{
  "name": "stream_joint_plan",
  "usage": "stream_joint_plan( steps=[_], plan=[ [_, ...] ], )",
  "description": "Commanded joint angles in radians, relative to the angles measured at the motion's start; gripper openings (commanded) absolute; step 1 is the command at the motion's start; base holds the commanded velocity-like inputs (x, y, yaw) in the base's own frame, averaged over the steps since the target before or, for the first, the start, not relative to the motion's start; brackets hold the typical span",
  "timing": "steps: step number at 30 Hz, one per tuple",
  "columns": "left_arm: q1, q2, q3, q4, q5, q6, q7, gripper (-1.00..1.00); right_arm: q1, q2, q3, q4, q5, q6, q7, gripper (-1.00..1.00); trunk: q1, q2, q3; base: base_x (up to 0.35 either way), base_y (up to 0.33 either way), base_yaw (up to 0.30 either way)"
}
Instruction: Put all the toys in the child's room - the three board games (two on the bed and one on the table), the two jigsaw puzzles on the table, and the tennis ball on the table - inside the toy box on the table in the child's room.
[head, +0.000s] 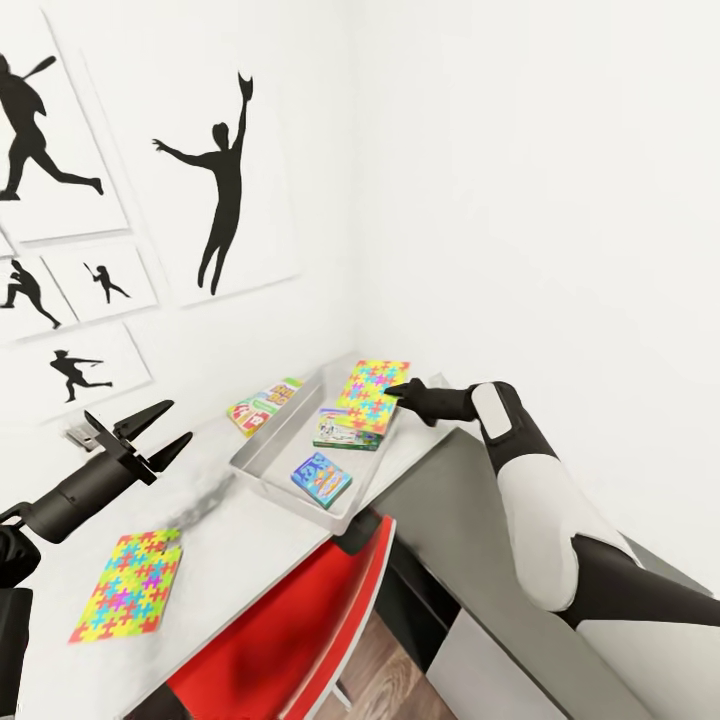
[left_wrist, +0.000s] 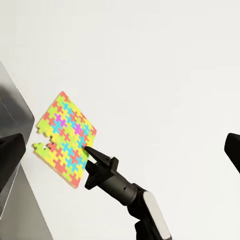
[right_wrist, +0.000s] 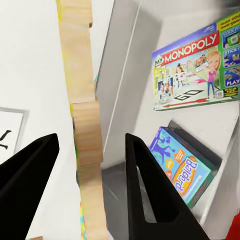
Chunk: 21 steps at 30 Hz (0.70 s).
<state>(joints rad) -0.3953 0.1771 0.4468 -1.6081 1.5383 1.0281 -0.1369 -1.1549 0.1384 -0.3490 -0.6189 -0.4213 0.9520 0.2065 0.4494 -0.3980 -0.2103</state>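
The grey toy box (head: 272, 450) sits on the pale table (head: 225, 525). Two board games lie inside it, a Monopoly box (head: 345, 430) (right_wrist: 192, 65) and a blue one (head: 321, 478) (right_wrist: 182, 167). A third board game (head: 262, 405) lies on the table between the box and the wall. My right gripper (head: 392, 388) (left_wrist: 87, 148) is shut on the edge of a jigsaw puzzle (head: 370, 393) (left_wrist: 65, 137) (right_wrist: 85, 115), held tilted over the box's far end. The other jigsaw puzzle (head: 125, 585) lies flat near the table's front. Above it my left gripper (head: 178, 422) hangs open and empty. The tennis ball is out of view.
A red chair (head: 290, 620) stands tucked under the table's front edge, below the toy box. White walls meet in a corner just behind the table, with black baseball silhouette pictures (head: 215, 190) on the left wall. The desk's dark side panel (head: 450, 530) lies under my right arm.
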Motion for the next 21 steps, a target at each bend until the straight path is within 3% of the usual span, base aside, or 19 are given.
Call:
stream_joint_plan(
  steps=[1,21],
  plan=[
    [-0.001,0.0,0.001,0.001,-0.01,0.004,-0.01,1.0,-0.001,0.001,-0.009,0.0,0.009,0.004,0.007,-1.0,0.001,-0.002,-0.002,0.0,0.0,0.197],
    [-0.001,0.012,0.001,0.001,-0.01,0.006,-0.012,1.0,-0.002,-0.011,-0.016,0.008,0.007,-0.003,-0.044,-1.0,0.001,-0.002,-0.003,0.0,0.0,0.269]
  ],
)
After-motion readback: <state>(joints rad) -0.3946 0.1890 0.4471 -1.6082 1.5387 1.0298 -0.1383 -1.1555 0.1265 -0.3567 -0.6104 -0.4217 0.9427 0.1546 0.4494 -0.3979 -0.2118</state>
